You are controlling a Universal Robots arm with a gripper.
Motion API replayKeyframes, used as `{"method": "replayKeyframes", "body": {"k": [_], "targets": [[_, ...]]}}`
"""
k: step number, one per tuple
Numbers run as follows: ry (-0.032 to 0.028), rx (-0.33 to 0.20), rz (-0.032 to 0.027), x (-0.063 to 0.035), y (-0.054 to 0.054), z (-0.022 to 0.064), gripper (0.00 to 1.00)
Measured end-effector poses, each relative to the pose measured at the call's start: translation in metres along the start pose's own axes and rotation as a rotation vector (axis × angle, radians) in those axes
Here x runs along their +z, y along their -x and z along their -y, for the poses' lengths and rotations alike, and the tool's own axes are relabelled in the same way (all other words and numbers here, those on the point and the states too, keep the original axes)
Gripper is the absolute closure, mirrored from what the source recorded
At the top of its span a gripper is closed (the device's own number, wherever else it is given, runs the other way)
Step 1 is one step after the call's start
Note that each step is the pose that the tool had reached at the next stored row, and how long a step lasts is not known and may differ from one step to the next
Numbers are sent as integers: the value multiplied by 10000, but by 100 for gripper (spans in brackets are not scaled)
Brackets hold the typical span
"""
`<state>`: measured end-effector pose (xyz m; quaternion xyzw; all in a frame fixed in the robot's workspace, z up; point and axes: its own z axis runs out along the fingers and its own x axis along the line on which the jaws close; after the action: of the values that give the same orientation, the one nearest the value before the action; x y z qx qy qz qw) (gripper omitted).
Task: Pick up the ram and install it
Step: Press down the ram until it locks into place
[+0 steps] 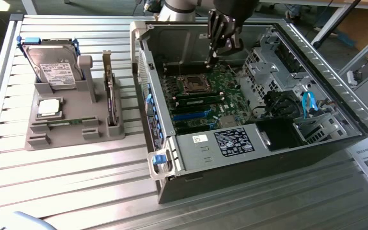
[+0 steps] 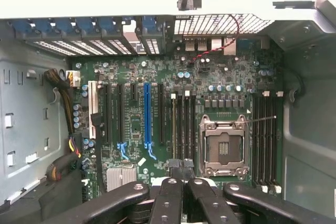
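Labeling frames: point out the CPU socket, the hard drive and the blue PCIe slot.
CPU socket (image 2: 222,148): wrist view, centre of its open metal frame.
hard drive (image 1: 55,67): exterior view, top face near its white label.
blue PCIe slot (image 2: 147,113): wrist view, middle of its length.

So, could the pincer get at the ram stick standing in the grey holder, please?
Probably yes: the ram stick stands uncovered, and the open computer case leaves the pincer free to lift out.

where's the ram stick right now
In the exterior view, one ram stick stands on its long edge in the grey holder at the exterior view's left, just below the CPU.
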<state>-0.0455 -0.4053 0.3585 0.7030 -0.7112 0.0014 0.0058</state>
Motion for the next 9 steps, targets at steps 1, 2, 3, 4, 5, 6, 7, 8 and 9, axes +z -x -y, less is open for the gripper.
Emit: {"method": "replayKeyframes", "body": {"k": [1, 2, 3, 4, 5, 6, 7, 8, 9], "targets": [[-1, 0, -5, 0, 0, 22, 90], [-1, -2, -11, 0, 0, 44, 90], [-1, -2, -16, 0, 0, 61, 90], [-1, -2, -24, 0, 0, 77, 90], [-1, -1, -28, 0, 0, 91, 90], [-1, -2, -29, 0, 0, 96, 90], [-1, -2, -29, 0, 0, 96, 90], [-1, -1, -29, 0, 0, 95, 90], [-1, -1, -29, 0, 1, 96, 90]]}}
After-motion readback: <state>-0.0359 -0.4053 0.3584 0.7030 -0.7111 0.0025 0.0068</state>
